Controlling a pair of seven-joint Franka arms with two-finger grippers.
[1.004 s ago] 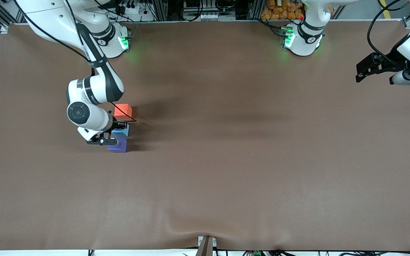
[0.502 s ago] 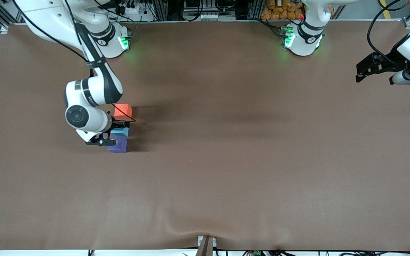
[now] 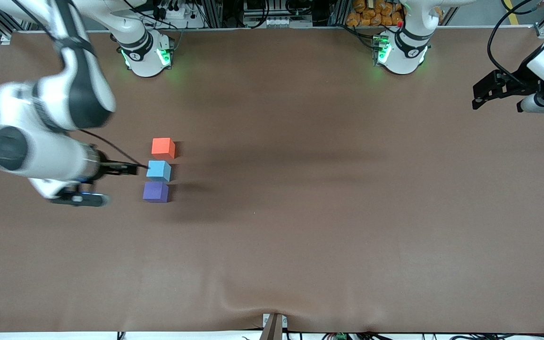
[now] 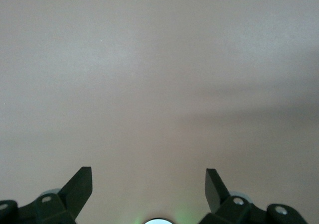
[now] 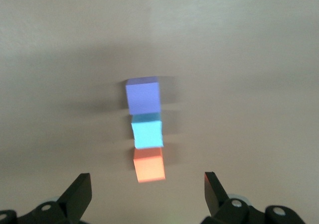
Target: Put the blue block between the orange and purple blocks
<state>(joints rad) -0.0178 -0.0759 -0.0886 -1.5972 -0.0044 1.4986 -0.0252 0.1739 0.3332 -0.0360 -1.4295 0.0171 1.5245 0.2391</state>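
Observation:
The blue block sits on the table in a line between the orange block and the purple block, close to both. The orange block is farthest from the front camera and the purple block is nearest. My right gripper is open and empty, raised above the table beside the blocks, toward the right arm's end. The right wrist view shows the purple block, blue block and orange block below the open right gripper. My left gripper waits open and empty at the left arm's end of the table.
The brown table cover has a raised wrinkle at its front edge near a small bracket. The left wrist view shows only bare table cover under the open left gripper.
My right gripper has let go of the blue block, risen and pulled away toward the right arm's end. The blue block stays between the orange and purple blocks. The left arm has not moved.

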